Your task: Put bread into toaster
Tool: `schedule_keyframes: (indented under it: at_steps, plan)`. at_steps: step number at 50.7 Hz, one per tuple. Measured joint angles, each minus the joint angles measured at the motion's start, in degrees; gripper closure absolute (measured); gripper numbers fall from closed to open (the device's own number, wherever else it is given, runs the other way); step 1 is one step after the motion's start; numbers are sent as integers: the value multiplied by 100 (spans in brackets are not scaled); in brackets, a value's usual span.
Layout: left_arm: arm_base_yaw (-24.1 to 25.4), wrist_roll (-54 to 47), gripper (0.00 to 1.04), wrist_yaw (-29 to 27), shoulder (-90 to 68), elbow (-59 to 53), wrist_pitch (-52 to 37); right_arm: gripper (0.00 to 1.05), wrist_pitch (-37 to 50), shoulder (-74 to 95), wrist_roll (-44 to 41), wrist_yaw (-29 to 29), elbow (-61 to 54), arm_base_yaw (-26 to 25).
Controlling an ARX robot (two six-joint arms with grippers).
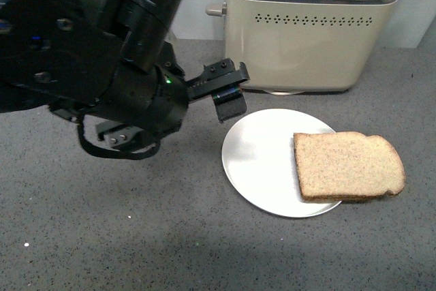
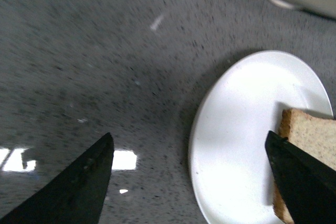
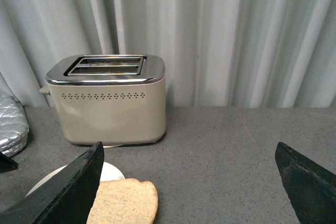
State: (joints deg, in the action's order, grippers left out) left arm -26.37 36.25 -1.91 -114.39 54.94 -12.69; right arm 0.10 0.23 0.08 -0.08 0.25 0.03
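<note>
The bread (image 1: pixel 349 165) lies flat on the right side of a round white plate (image 1: pixel 262 158), overhanging its right rim. The beige toaster (image 1: pixel 310 28) with a chrome top and two empty slots stands just behind the plate. My left gripper (image 1: pixel 228 97) is open and empty, hovering over the counter at the plate's left rear edge. In the left wrist view the gripper (image 2: pixel 190 179) spans the plate's edge (image 2: pixel 236 145), with the bread (image 2: pixel 310 140) at one fingertip (image 2: pixel 299 177). My right gripper (image 3: pixel 189 182) is open and empty; its view shows the bread (image 3: pixel 126 200) and the toaster (image 3: pixel 110 100) ahead.
The grey speckled counter (image 1: pixel 136 223) stretches around the plate. A silver quilted mitt (image 3: pixel 10 124) lies to the left of the toaster in the right wrist view. A pale pleated curtain (image 3: pixel 236 35) hangs behind the counter.
</note>
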Motion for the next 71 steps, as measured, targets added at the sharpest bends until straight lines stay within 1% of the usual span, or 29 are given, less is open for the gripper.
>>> schedule_keyframes:
  at_steps: [3,5,7,9,14,15,16,17,19,21,22,24,29,33,38,39,40,45,55,57,58,59,63,71]
  plan:
    - [20,-267,8,-444,293,-332,-262,10,0,0,0,0,0,0]
    - [44,-426,5,-610,474,-555,-448,10,0,0,0,0,0,0]
    - [87,-614,7,-800,811,-925,-651,10,0,0,0,0,0,0]
    - [131,-824,7,-1043,1150,-1303,-859,10,0,0,0,0,0,0]
    - [256,-1231,7,-1322,1971,-2072,-1010,10,0,0,0,0,0,0]
    - [299,-1550,11,-1582,2002,-2376,-1617,10,0,0,0,0,0,0]
    - [348,-1725,14,-1692,2022,-2618,-2238,10,0,0,0,0,0,0]
    - [450,-2087,20,-1707,2028,-2997,-3167,10,0,2,0,0,0,0]
    - [640,-2667,29,-1637,2105,-3639,-4551,10,0,0,-2,-2,0,2]
    - [787,-2944,36,-1598,2260,-3995,-5342,10,-2,0,-2,13,0,0]
    - [883,-3091,41,-1547,2448,-4170,-5779,10,-2,2,-2,13,0,0]
    - [1019,-3248,50,-1405,2820,-4332,-6052,10,-2,2,-2,11,0,0]
    - [1228,-3432,68,-1169,3412,-4642,-5899,10,0,0,-4,-2,0,0]
    - [1357,-3480,79,-1032,3689,-4813,-5692,10,0,0,-2,-2,0,0]
    - [1534,-3517,96,-870,4172,-4990,-5353,10,-2,0,-2,0,0,0]
    - [1552,-3517,97,-848,4251,-4996,-5292,10,-2,0,-2,0,0,0]
    - [1587,-3521,101,-826,4419,-5001,-5088,10,-2,0,-4,2,0,0]
    - [1755,-3556,101,-649,5357,-5062,-4284,10,0,0,-2,0,0,0]
    - [2068,-3576,101,-345,6603,-5324,-3320,10,-2,0,-2,0,0,0]
    - [2205,-3578,101,-186,6832,-5357,-3134,10,-2,0,-2,0,0,0]
    - [2312,-3580,101,35,6929,-5368,-3049,10,-2,0,-2,0,0,0]
    - [2406,-3582,101,101,7018,-5381,-2968,10,0,0,-2,0,0,0]
    - [2597,-3582,101,142,7364,-5386,-2660,10,0,0,-2,0,0,0]
    - [2621,-3582,101,177,8142,-5390,-1974,10,0,0,-2,0,0,0]
